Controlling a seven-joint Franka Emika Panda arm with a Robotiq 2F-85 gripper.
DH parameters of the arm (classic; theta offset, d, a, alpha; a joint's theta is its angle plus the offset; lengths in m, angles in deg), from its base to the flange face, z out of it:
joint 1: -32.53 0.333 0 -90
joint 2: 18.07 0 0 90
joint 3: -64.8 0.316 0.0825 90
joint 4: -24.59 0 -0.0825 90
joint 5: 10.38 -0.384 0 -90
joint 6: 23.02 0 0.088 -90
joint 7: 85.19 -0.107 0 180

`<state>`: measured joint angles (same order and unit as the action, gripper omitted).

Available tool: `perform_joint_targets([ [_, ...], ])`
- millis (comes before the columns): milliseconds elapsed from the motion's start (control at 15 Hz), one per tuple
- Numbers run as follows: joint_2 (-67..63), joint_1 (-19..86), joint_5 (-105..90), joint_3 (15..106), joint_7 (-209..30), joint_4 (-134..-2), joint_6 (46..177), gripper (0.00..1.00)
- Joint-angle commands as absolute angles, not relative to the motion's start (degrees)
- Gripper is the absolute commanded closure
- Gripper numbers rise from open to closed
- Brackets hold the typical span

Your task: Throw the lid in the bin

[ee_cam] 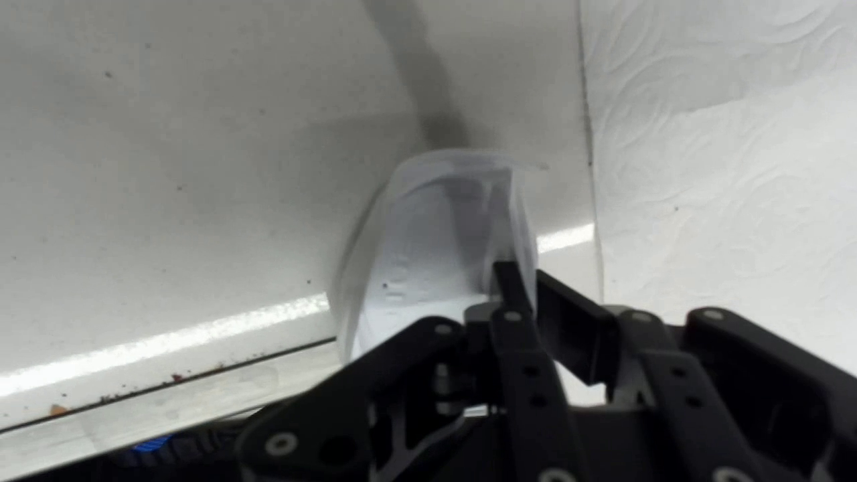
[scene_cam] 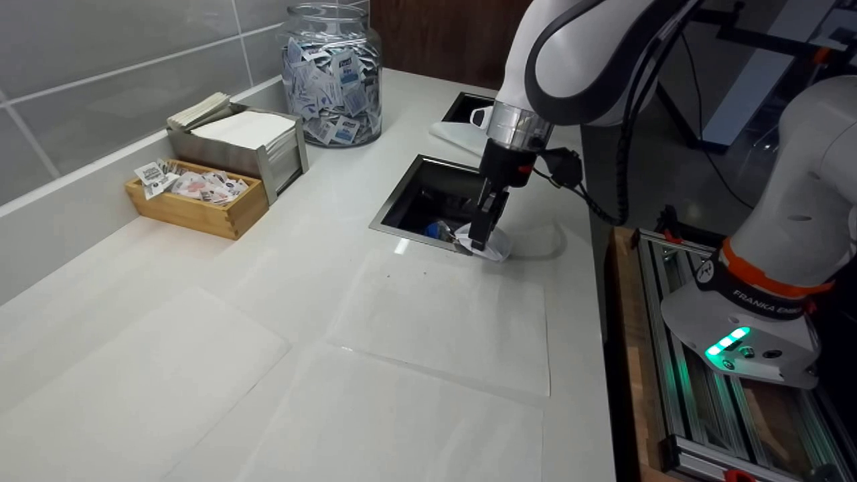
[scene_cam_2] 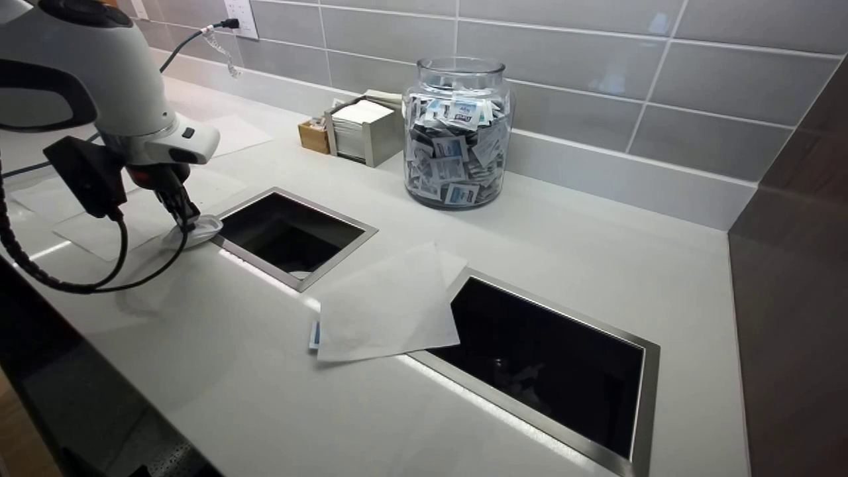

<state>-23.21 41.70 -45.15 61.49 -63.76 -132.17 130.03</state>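
Observation:
The lid (scene_cam: 497, 248) is a clear, whitish plastic piece with raised walls. It also shows in an exterior view (scene_cam_2: 208, 228) and in the wrist view (ee_cam: 422, 248). My gripper (ee_cam: 523, 273) is shut on the lid's side wall, one finger inside the lid and one outside. In both exterior views the gripper (scene_cam: 479, 241) points down at the edge of a square bin opening (scene_cam: 394, 204), with the lid low over the counter and the rim. That bin's metal rim (scene_cam_2: 338, 262) lies beside the lid. Parts of the lid are hidden behind the fingers.
Another bin opening (scene_cam_2: 648, 404) lies further along the counter, partly covered by a white napkin (scene_cam_2: 391, 311). A glass jar of packets (scene_cam_2: 457, 146), a napkin holder (scene_cam: 248, 144) and a wooden box (scene_cam: 201, 207) stand along the wall. Flat white sheets (scene_cam: 442, 321) lie on the counter.

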Motion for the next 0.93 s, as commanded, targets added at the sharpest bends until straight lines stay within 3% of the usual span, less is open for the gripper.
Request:
perform_joint_targets([
  [0,-20.44,39.95,-45.60,62.56,-63.71,-131.64,129.92,0.98],
  [867,-29.90,33.65,-22.09,64.14,-85.38,-132.65,134.10,0.98],
])
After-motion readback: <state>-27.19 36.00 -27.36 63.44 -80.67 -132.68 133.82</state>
